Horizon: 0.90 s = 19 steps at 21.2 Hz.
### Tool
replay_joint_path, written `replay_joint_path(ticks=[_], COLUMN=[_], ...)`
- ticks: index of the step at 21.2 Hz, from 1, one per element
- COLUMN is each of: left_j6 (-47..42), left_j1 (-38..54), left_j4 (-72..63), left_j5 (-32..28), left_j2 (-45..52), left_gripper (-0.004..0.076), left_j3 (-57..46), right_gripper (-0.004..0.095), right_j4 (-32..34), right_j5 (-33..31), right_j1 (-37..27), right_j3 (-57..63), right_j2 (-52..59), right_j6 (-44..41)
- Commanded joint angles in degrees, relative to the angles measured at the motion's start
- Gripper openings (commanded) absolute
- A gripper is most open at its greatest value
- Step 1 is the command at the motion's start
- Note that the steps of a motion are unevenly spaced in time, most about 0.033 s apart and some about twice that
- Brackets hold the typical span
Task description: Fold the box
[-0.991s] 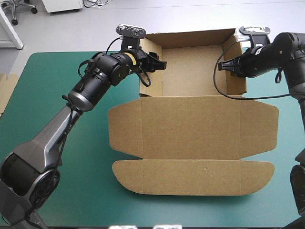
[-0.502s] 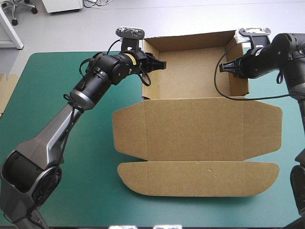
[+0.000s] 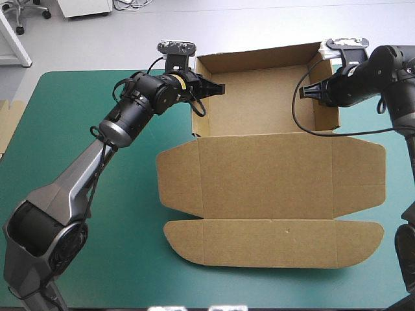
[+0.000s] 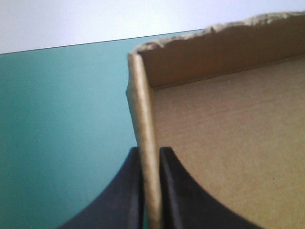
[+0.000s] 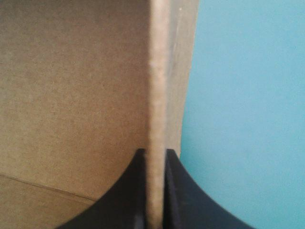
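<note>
Arms at work on a carton: the left gripper point(image 3: 218, 87) is clamped on the left side wall of the box point(image 3: 266, 175), one black finger point(image 4: 128, 191) outside the board and one inside, with the wall's top edge running up between them. The right gripper point(image 3: 306, 91) pinches the opposite side wall the same way, its fingers point(image 5: 174, 202) all but together with the sheet between. The brown box sits right of centre on the teal-green table point(image 3: 84, 194), its back wall near the table's far edge. It stands as an open tray: the back wall and both side walls are upright, the floor bare. The lid sticks out open above the table on the near side, a wide panel with a short flap at each end and a long, round-cornered tuck flap along its near edge. The back wall's top edge looks rough and ragged in the left wrist view. A strip of more board point(image 3: 5, 126) shows at the table's left edge.
</note>
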State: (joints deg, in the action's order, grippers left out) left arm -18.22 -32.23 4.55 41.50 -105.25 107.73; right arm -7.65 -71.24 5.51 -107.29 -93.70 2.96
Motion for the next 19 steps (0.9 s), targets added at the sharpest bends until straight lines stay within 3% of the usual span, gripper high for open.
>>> replay_joint_path(ticks=[1, 5, 11, 14, 19], left_j6=[4.1, 5.5, 4.4, 1.3, 2.1], left_j1=[-1.5, -1.5, -1.5, 0.4, 5.2], left_j4=[-6.1, -4.5, 4.6, 11.4, 10.9], left_j5=[-4.7, -3.1, 3.9, 10.4, 16.5], left_j2=[2.7, 2.7, 3.6, 5.7, 6.8], left_gripper=[-0.0010, -0.0010, -0.0010, -0.0010, -0.0010], left_j3=[1.9, 1.9, 2.6, 2.7, 2.7], right_gripper=[-0.0015, -0.0015, -0.0015, -0.0015, -0.0015], right_j4=[-9.7, -11.7, -6.5, -4.9, -1.0], right_j5=[0.7, 1.6, 3.0, 4.7, 5.7], right_j1=[1.0, 1.0, 6.7, 10.5, 13.5], right_j3=[-1.9, -1.9, -1.9, -1.9, -1.9], right_j2=[2.9, 2.9, 0.4, -1.9, -3.3], right_j6=[1.9, 1.3, -1.5, -3.0, -4.3])
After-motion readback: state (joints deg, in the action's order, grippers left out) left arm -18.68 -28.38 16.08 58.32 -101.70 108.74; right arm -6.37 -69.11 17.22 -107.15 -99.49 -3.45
